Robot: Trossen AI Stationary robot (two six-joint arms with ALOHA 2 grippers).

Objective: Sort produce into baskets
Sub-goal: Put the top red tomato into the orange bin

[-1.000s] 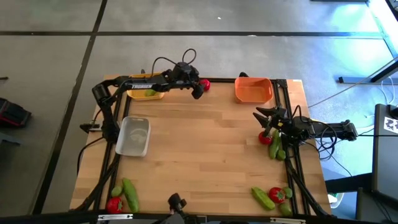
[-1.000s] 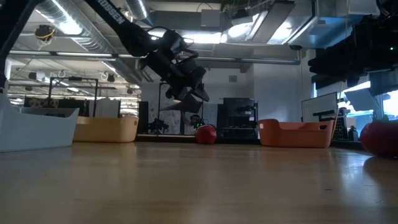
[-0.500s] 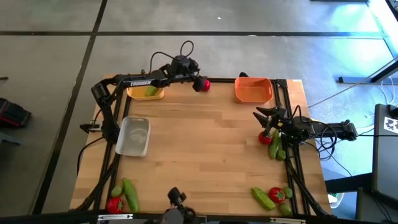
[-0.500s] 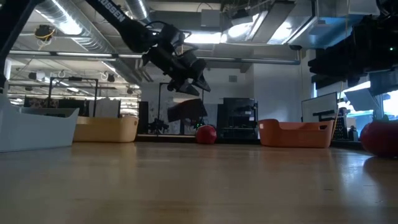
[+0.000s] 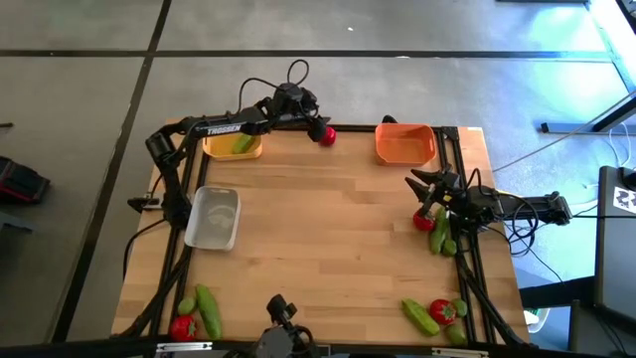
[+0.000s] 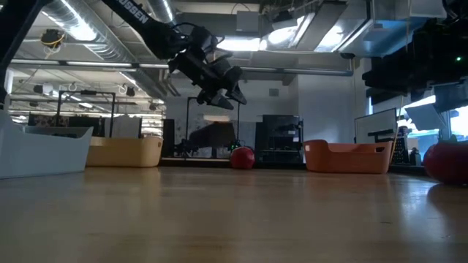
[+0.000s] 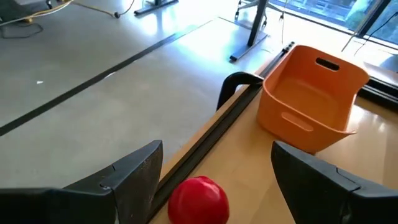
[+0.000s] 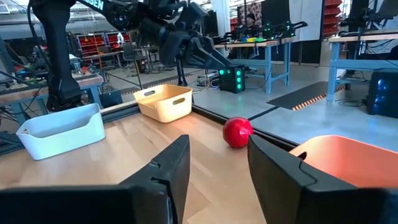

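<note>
Red tomato [image 5: 326, 135] unmoved | left pincer [image 5: 310, 123] open, risen | right pincer [image 5: 425, 195] open, unmoved

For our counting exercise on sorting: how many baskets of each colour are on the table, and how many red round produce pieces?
Yellow basket: 1
Orange basket: 1
Whitish tray: 1
Red round pieces: 4
Total: 7

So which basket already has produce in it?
The yellow basket at the far left: a green piece lies inside. The orange basket and whitish tray hold nothing.
</note>
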